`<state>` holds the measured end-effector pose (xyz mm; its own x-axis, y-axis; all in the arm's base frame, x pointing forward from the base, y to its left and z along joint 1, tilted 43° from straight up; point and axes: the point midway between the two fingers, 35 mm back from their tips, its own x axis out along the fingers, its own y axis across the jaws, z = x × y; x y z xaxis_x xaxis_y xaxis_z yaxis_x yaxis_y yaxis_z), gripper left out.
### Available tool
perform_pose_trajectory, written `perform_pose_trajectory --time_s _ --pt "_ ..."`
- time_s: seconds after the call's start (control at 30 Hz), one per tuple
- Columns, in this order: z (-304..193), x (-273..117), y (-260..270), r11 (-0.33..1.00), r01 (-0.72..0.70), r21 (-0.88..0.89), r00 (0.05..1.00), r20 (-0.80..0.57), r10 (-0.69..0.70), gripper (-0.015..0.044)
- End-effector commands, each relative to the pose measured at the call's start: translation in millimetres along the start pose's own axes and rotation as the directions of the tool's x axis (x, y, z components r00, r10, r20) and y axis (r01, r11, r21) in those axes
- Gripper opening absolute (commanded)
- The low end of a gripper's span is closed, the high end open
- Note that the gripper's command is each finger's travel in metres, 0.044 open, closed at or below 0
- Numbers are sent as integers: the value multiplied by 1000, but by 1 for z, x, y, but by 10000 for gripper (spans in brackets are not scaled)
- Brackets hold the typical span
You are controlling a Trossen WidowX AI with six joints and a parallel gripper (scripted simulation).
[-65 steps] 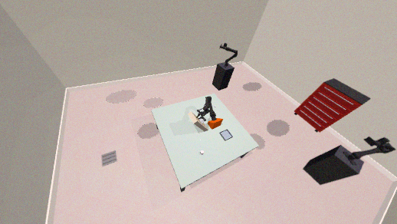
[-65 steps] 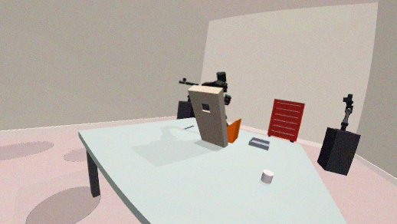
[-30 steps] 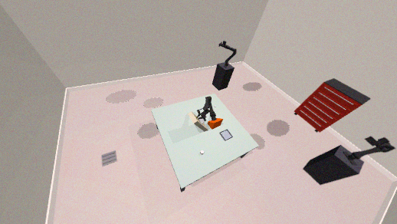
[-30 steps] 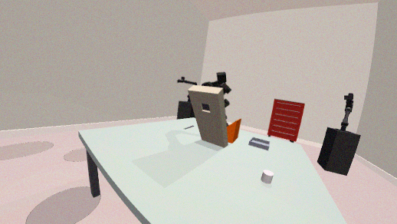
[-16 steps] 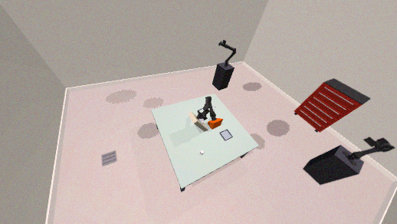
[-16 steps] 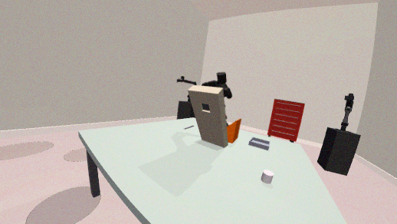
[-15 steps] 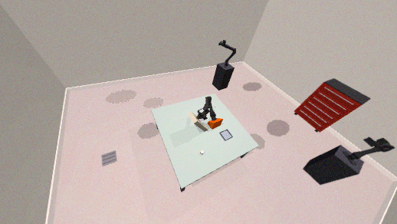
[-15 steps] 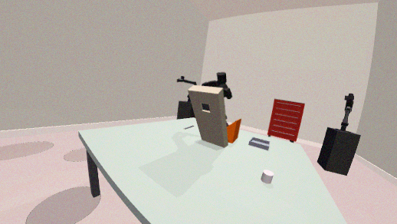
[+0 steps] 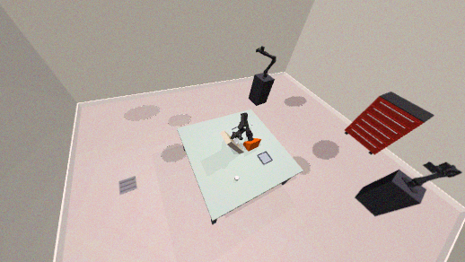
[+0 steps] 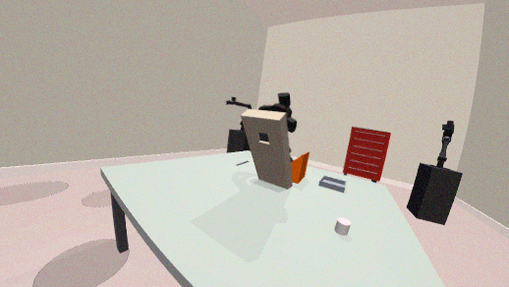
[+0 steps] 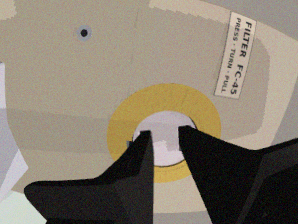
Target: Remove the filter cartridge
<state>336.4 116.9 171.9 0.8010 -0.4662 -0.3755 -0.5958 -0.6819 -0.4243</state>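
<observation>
The service panel (image 9: 226,138) (image 10: 272,162) (image 11: 65,85) stands tilted on the table, with its back towards the exterior camera. In the wrist view the filter cartridge (image 11: 165,120) shows as a pale round face inside a yellow ring (image 11: 170,96) on the panel. My gripper (image 11: 162,131) is shut on the cartridge, both fingertips at its face with pale material between them. The fingertips cover the slots, so how deep they sit is hidden. In the exterior view the panel hides the fingers. The small grey tray (image 9: 265,157) (image 10: 332,184) lies on the table beside the panel; no cartridge shows in it.
An orange wedge-shaped block (image 9: 252,144) (image 10: 300,168) stands between panel and tray. A small white cylinder (image 9: 236,178) (image 10: 343,226) stands on the table (image 9: 224,197) (image 10: 162,197). A red cabinet (image 9: 388,118) (image 10: 367,153) and two other arms on black pedestals stand away from the table.
</observation>
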Motion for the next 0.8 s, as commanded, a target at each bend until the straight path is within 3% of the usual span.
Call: perform_pose_trajectory --time_s 0.0,0.77 --pt "-3 6 0 999 -9 -43 1000 -2 9 0" --pt "-3 7 0 1000 -9 19 1000 -2 9 0"
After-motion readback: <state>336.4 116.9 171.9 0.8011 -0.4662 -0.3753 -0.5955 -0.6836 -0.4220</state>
